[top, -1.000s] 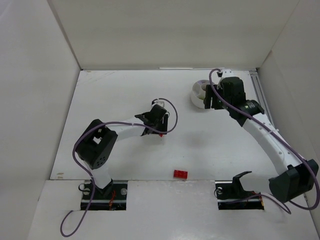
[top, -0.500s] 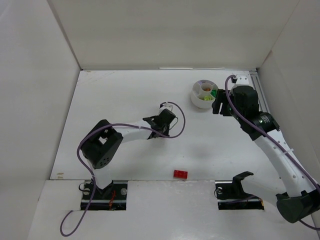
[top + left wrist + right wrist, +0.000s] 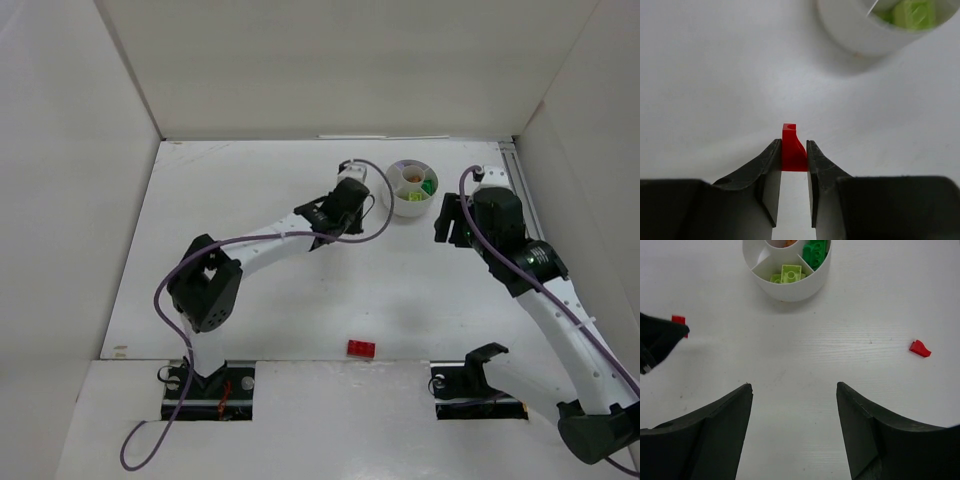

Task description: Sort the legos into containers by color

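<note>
**Red lego clamped in left gripper, beside dish**

The left gripper point(image 3: 792, 148) is clamped on one red lego point(image 3: 791, 142), whose top protrudes past the fingertips. The dish point(image 3: 855, 30) lies near at its 1 o'clock, not touching, at the table's point(image 3: 250, 300) 1 o'clock sector.

Dish contents in the right wrist view, with the far side cut off:
- two lime legos point(image 3: 790, 274);
- green legos point(image 3: 815, 252), count unclear;
- an orange lego point(image 3: 787, 242), barely visible.

The right gripper point(image 3: 793, 386) stands at the dish's 5 o'clock, jaws apart and empty. A red wedge point(image 3: 919, 348) lies at its 2 o'clock. A red brick point(image 3: 361, 348) lies at the table's 6 o'clock edge. Red pieces total three.
</note>
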